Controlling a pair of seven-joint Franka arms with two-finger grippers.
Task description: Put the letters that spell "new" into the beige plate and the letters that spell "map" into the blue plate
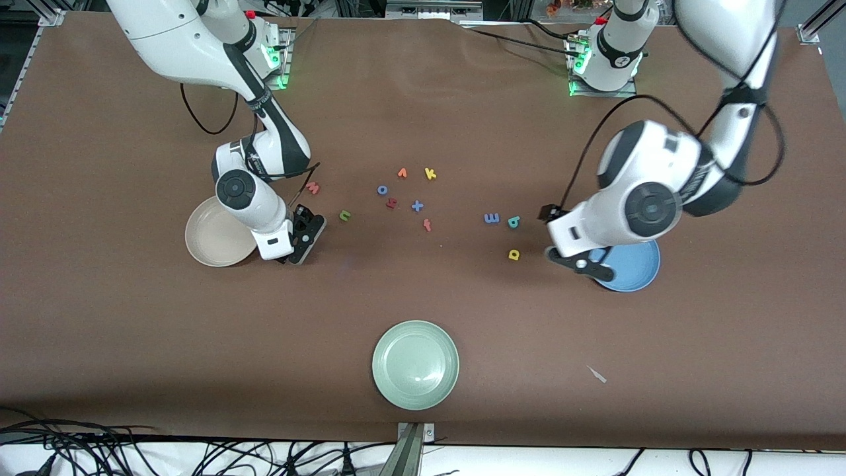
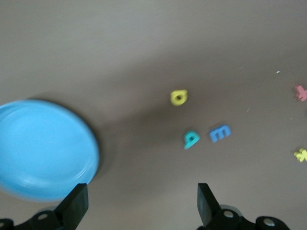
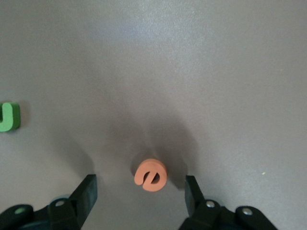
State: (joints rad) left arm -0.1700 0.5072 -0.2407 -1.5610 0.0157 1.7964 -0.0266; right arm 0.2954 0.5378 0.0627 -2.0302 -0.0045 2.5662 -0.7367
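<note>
The orange e [image 3: 150, 175] lies flat on the table between the fingers of my right gripper [image 3: 139, 184], which is open and touches nothing. In the front view this gripper [image 1: 305, 235] is low beside the beige plate [image 1: 210, 246] and hides the e. The green n [image 1: 344, 215] and pinkish-red w [image 1: 312, 188] lie close by. My left gripper [image 1: 581, 261] is open and empty at the edge of the blue plate [image 1: 634, 271]. The blue m [image 1: 492, 218], teal p [image 1: 514, 221] and yellow a [image 1: 514, 254] lie beside it on the table.
Other letters sit mid-table: a blue o [image 1: 382, 190], orange v [image 1: 402, 173], yellow k [image 1: 430, 174], dark red letter [image 1: 391, 203], blue x [image 1: 417, 206] and a reddish t [image 1: 427, 225]. A pale green plate [image 1: 415, 365] stands near the front edge.
</note>
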